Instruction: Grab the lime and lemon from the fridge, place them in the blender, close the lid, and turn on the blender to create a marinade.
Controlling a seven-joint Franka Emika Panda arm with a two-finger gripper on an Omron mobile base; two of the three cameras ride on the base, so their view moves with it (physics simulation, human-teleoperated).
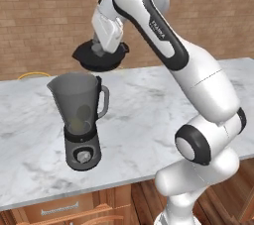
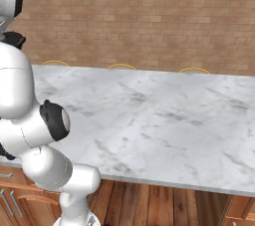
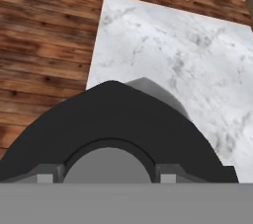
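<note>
One lid (image 1: 99, 58) lies flat in my gripper (image 1: 105, 50), clamped by its centre cap, above the upright blender (image 1: 79, 115).

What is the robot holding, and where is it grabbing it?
The gripper holds the black lid from above, fingers closed on its grey centre cap, up above the counter.

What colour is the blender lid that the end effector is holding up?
Black, with a grey centre cap; the lid shows best in the left base view.

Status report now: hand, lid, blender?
Hand shut on lid, raised behind blender. Jug open, pale fruit shapes dimly inside. Nothing in the way.
</note>
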